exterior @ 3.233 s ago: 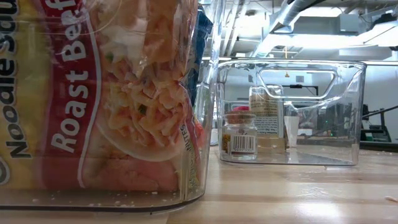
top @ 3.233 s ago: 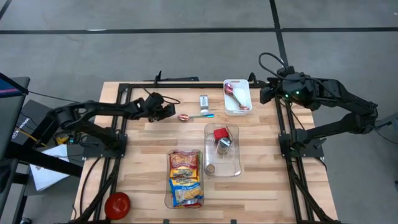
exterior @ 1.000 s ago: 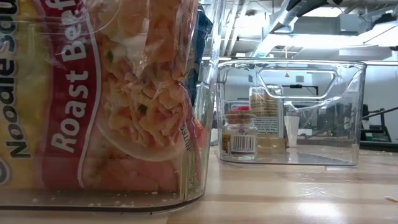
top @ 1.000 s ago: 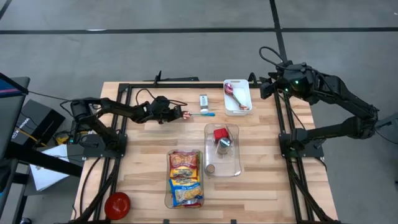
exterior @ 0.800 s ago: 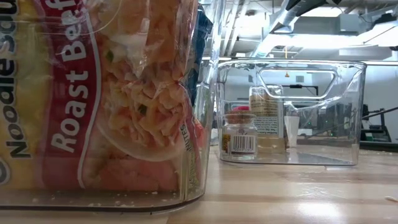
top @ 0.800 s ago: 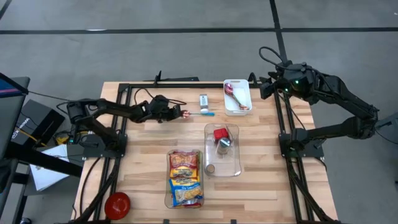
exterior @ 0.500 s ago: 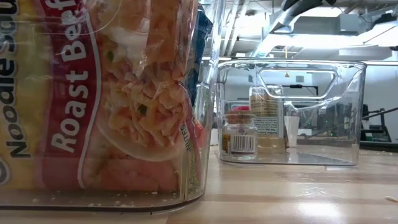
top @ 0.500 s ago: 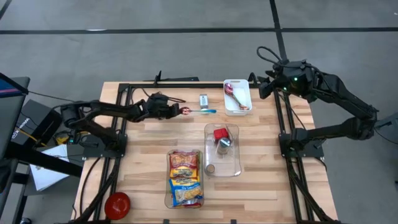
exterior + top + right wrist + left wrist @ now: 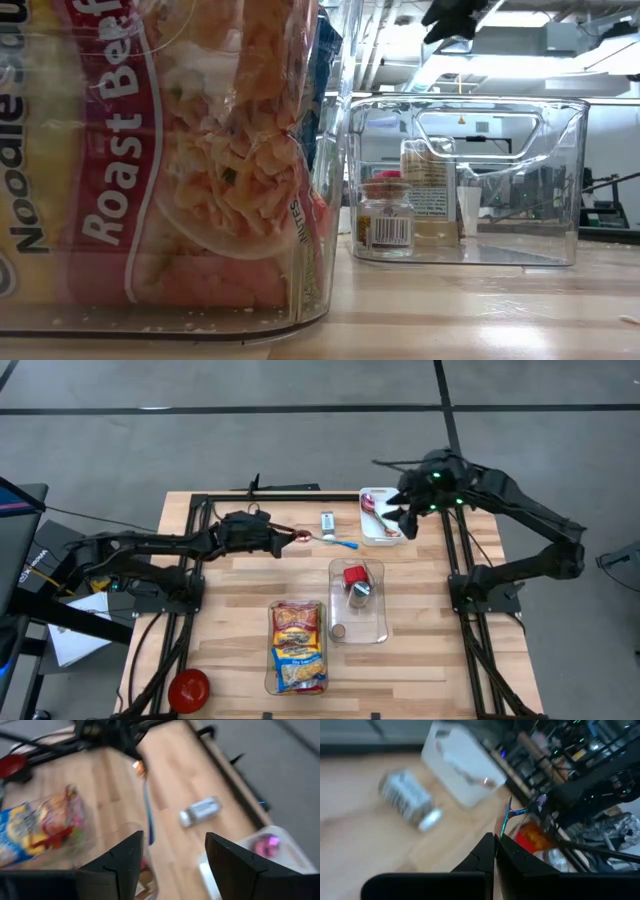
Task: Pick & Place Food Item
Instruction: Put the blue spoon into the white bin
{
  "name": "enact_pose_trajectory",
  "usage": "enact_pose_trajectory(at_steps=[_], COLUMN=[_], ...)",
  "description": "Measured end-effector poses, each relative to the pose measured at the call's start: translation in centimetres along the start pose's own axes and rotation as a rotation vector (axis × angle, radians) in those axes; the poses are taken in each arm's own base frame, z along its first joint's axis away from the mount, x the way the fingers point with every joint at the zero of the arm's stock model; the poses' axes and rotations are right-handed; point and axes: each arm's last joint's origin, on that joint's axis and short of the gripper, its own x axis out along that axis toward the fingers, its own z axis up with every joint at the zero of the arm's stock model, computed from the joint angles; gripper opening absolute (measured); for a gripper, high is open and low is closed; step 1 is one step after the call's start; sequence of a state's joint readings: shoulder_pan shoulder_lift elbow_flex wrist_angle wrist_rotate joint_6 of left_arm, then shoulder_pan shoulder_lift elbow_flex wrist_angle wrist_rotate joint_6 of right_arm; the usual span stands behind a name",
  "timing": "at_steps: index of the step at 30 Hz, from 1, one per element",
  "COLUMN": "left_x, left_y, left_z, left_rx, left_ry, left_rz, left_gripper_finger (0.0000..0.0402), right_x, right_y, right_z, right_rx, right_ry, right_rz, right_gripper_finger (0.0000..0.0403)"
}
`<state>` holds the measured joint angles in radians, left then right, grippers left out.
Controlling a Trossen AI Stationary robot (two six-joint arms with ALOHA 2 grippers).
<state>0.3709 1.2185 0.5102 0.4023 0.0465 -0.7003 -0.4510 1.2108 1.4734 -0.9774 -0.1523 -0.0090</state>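
Nearest, noodles lie in a clear bin, beyond it the left gripper, fingers pressed together on a spoon's pink end, is held above the table, and farthest the right gripper hovers wide apart over a white tray.

You see two matte black jointed arms with loose black cables looping off them. The right arm's wrist glows with small green lights; its black fingers are broad, angular wedges.
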Motion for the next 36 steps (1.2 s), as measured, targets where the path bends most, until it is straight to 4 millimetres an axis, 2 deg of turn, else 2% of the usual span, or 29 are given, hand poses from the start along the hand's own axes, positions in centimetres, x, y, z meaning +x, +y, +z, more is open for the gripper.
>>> enact_pose_trajectory(at_steps=[8, 13, 21, 27, 36], left_x=[-2.0, -2.3, -2.4, -2.4, -2.4], left_y=[-2.5, -3.1, -3.4, -3.4, -3.4], left_z=[1.6, 1.5, 1.3, 1.3, 1.4], left_rx=[0.13, 0.153, 0.153, 0.153, 0.152], left_ry=[-0.21, -0.233, -0.241, -0.244, -0.246], left_rz=[-0.071, -0.079, -0.074, -0.076, -0.077], left_gripper_finger=[0.0, 0.0, 0.0, 0.0, 0.0], right_x=[4.9, 7.2, 9.0, 11.2, 12.9], right_y=[-0.6, -0.2, 0.1, 0.2, -0.1], right_z=[0.7, 1.4, 1.9, 1.7, 1.6], right_rx=[0.001, -0.015, -0.023, -0.016, -0.006], right_ry=[0.089, 0.072, 0.054, 0.099, 0.119], right_rz=[0.151, 0.221, 0.31, 0.322, 0.323], right_gripper_finger=[0.0207, 0.0207, 0.0207, 0.0207, 0.0199])
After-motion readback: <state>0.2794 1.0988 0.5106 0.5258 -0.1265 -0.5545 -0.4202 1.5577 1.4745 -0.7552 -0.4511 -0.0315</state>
